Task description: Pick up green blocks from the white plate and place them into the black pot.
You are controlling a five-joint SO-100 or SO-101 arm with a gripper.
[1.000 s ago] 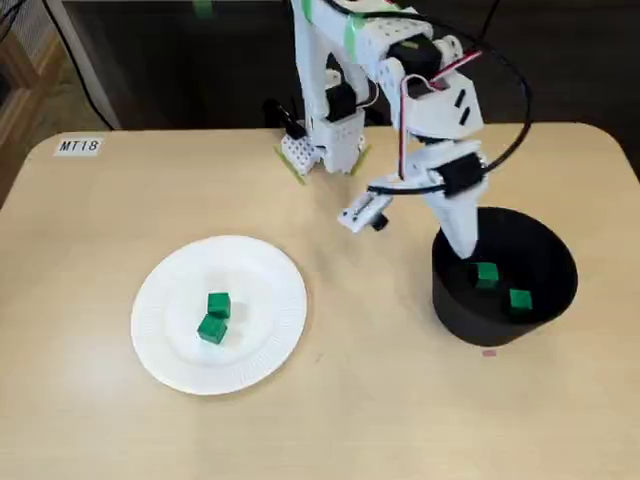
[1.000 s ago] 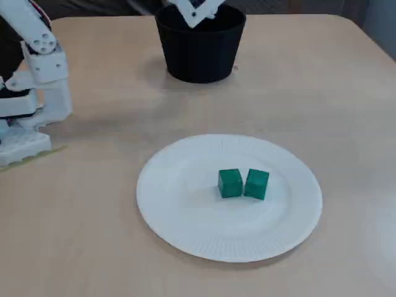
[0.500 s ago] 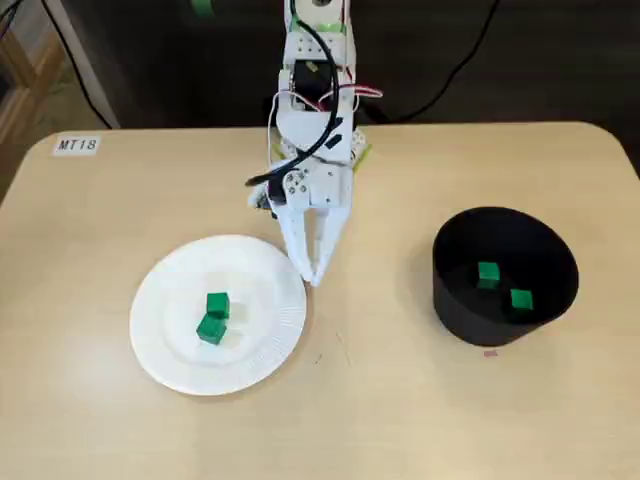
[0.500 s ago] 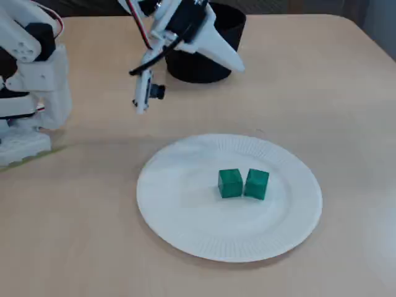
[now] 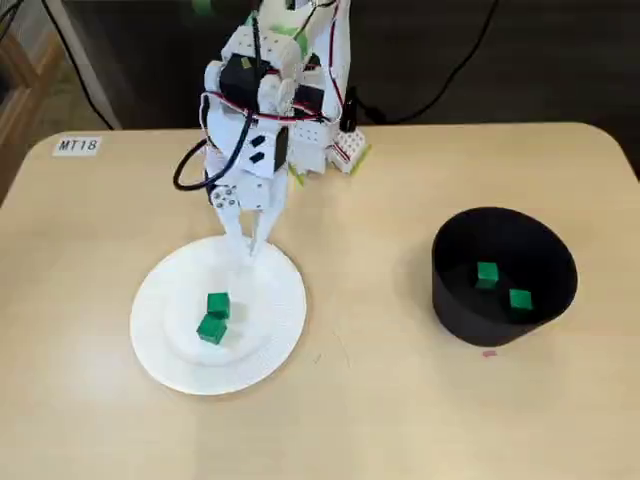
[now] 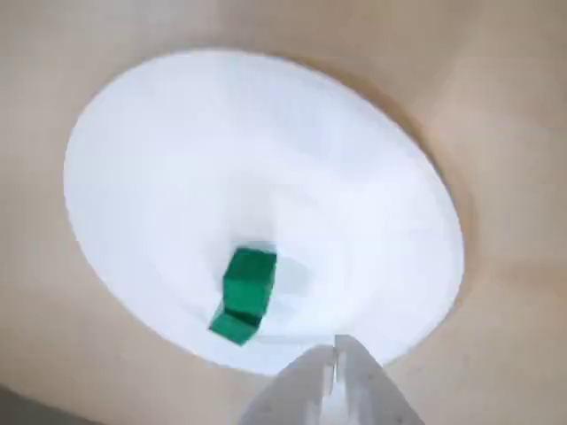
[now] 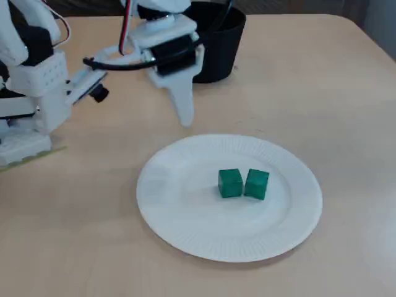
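Two green blocks (image 5: 214, 316) lie touching each other near the middle of the white paper plate (image 5: 160, 345). In a fixed view they sit side by side (image 7: 243, 184) on the plate (image 7: 179, 210). My gripper (image 5: 248, 248) hangs shut and empty over the plate's far rim, short of the blocks. The wrist view has the shut fingertips (image 6: 335, 372) at the bottom edge, with the blocks (image 6: 245, 292) ahead on the plate (image 6: 266, 150). The black pot (image 5: 452, 305) at the right holds two green blocks (image 5: 487, 273) (image 5: 520, 299).
The arm's white base (image 5: 320, 150) stands at the back of the tan table, also seen as the base (image 7: 28, 105) at the left. A label reading MT18 (image 5: 78, 145) is stuck at the back left. The pot (image 7: 207, 55) stands behind the gripper (image 7: 185, 119).
The arm swung from above the pot across the table to the plate's far rim. The blocks on the plate and in the pot have not moved.
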